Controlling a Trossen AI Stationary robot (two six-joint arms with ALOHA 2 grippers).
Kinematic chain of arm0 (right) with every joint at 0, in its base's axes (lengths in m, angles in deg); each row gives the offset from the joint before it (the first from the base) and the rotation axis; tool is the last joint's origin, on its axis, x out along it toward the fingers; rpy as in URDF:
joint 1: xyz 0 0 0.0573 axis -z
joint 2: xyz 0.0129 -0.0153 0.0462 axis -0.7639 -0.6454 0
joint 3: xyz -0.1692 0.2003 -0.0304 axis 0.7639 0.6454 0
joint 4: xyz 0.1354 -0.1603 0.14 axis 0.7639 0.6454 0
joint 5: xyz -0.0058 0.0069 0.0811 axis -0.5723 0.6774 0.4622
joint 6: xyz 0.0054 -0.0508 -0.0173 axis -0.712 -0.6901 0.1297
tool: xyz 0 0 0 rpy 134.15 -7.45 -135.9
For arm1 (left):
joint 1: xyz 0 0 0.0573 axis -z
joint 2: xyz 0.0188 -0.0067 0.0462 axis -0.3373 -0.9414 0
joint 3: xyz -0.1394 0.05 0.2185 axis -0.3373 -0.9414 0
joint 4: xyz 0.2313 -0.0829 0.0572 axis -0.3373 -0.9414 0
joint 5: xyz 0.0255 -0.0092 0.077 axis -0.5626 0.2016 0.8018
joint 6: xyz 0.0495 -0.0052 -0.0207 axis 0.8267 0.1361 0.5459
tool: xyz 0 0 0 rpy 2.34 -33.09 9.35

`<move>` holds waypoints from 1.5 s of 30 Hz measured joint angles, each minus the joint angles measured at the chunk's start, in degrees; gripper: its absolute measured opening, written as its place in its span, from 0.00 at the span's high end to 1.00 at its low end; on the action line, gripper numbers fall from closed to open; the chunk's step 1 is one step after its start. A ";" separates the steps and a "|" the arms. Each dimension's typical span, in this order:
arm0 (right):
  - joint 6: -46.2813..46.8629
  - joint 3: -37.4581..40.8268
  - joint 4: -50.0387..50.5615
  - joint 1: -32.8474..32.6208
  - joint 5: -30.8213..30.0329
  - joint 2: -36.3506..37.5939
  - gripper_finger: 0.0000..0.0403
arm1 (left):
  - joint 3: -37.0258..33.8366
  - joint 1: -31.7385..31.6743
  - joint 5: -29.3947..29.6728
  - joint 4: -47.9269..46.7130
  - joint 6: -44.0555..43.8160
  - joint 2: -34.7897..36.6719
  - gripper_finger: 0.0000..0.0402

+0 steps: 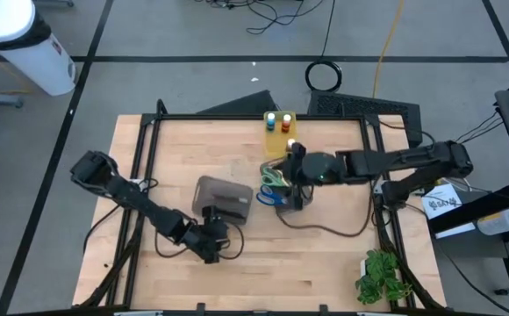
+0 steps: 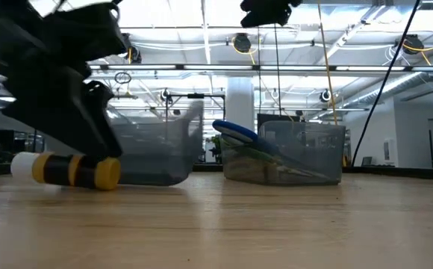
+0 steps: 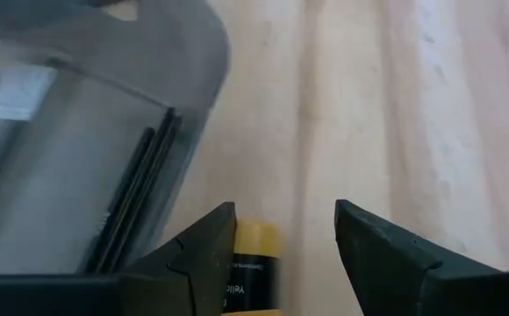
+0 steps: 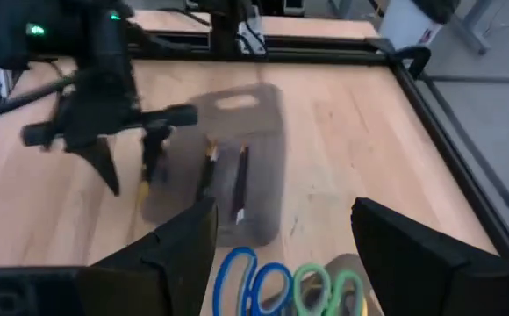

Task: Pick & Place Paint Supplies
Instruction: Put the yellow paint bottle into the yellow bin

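A yellow-and-black tube with a white end lies low near the table's front left. My left gripper stands open over it, pointing steeply down; the tube's yellow end shows between the fingers, close to one of them. Beside it a grey bin holds thin dark brushes. My right gripper is open and empty, high above a second grey bin holding scissors with blue and green handles. Blue and orange-red pots stand in the yellow bin. My left gripper has its fingers on either side of the tube's yellow end, coming from above at a slant. One finger hides part of the tube, and I cannot tell whether it touches it.
A leafy green sprig lies at the near right corner. A dark cable loops across the table's middle. A black frame rail runs along the far edge. Bare wood shows along the near middle.
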State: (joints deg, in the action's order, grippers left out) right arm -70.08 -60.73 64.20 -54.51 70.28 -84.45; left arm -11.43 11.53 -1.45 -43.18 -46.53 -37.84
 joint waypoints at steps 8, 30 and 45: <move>0.15 4.80 -7.90 -5.27 -2.37 0.65 0.39 | -0.02 -0.20 0.37 -0.26 -1.73 -0.41 0.48; 0.46 14.51 -23.68 -13.06 -2.17 0.81 0.39 | 1.95 1.71 -10.98 1.62 -5.62 -0.36 0.48; -1.05 26.31 -45.76 -14.50 -2.15 0.81 0.39 | 19.60 10.08 -13.13 -66.07 -12.22 -0.24 0.49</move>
State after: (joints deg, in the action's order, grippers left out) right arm -71.13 -34.42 18.45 -69.01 68.14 -83.64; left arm 8.17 21.61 -14.58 -109.25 -58.75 -38.08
